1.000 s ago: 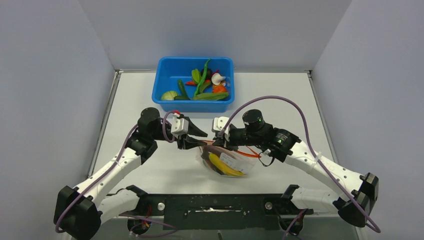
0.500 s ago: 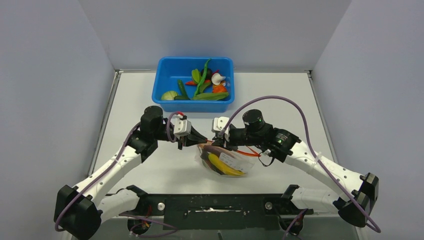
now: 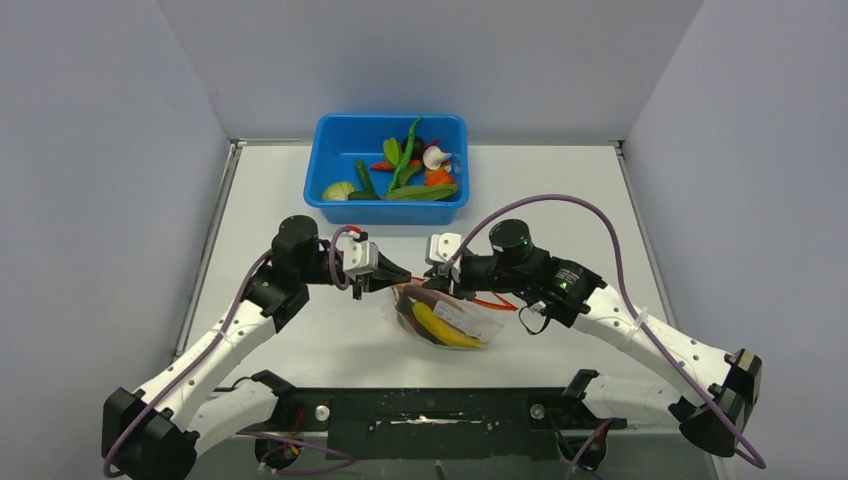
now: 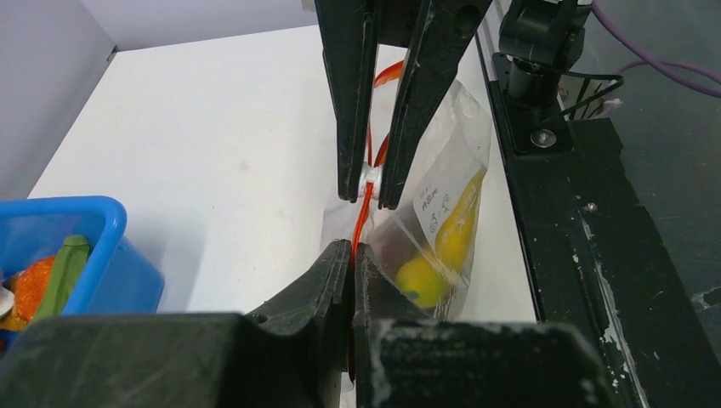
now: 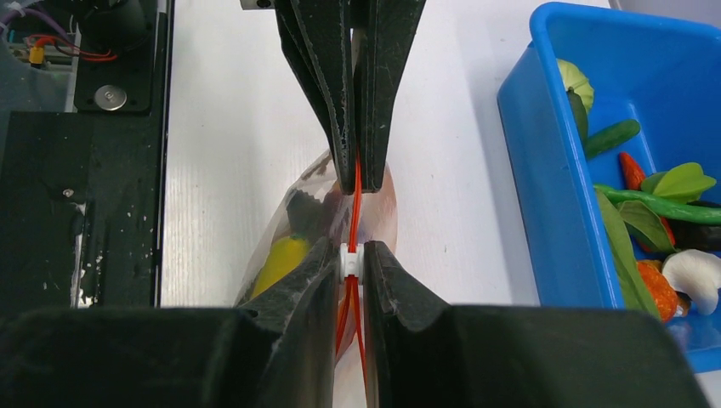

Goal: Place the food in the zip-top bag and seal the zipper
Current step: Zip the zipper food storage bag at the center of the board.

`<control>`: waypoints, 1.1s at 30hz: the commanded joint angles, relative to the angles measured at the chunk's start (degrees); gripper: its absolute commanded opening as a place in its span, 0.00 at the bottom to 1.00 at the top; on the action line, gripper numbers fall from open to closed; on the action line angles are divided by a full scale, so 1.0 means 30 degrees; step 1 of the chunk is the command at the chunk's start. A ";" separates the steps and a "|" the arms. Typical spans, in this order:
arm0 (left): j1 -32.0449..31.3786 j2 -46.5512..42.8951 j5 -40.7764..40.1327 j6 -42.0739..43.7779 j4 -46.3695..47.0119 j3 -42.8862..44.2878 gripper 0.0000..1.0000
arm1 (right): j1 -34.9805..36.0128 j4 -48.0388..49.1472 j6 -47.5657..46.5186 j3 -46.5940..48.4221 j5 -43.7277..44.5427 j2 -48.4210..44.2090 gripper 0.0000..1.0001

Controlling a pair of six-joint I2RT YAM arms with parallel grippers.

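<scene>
- The left gripper point(image 4: 351, 250) is pressing its two fingers together on the red-orange zipper point(image 4: 363, 212), pinching the strip right at the lower middle of the left wrist view.
- The right gripper point(image 5: 349, 258) is pinching the small white slider point(image 4: 369, 176) between its fingertips; the jaws are standing only as far apart as the slider is wide.
- In both wrist views the two pairs of fingers are facing each other tip to tip along the strip, near each other but not touching.
- The zip-top bag point(image 3: 455, 322) is hanging above the white table point(image 3: 290, 200) just below the centre of the overhead view, between the two arms, and its mouth edge is being held up by both grippers.
- A yellow banana point(image 4: 457, 223) is lying inside the bag, showing through the clear plastic beside a white label.
- The blue tub point(image 3: 385, 211) is sitting at the upper middle of the overhead view, well apart from the bag, and is holding green pods point(image 3: 405, 150), a white piece point(image 3: 435, 157) and other small coloured foods.
</scene>
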 commanded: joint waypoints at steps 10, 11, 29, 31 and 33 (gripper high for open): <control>0.0825 -0.1839 -0.1429 -0.0455 0.0086 0.0181 0.00 | -0.0139 -0.1091 0.0195 -0.0193 0.1350 -0.2108 0.00; 0.0851 -0.1940 -0.1509 -0.0456 0.0086 0.0181 0.00 | -0.0229 -0.1244 0.0195 -0.0201 0.1391 -0.2149 0.00; 0.1502 -0.2857 -0.3485 -0.0342 -0.0038 -0.0510 0.00 | -0.0392 -0.4115 -0.0067 -0.0026 0.2743 -0.2911 0.00; 0.1503 -0.2938 -0.3576 -0.0371 0.0054 -0.0566 0.00 | -0.0438 -0.4357 -0.0041 0.0015 0.2828 -0.3114 0.00; 0.1518 -0.2951 -0.3734 -0.0270 0.0007 -0.0585 0.00 | -0.0415 -0.4770 -0.0039 0.0220 0.2963 -0.3205 0.00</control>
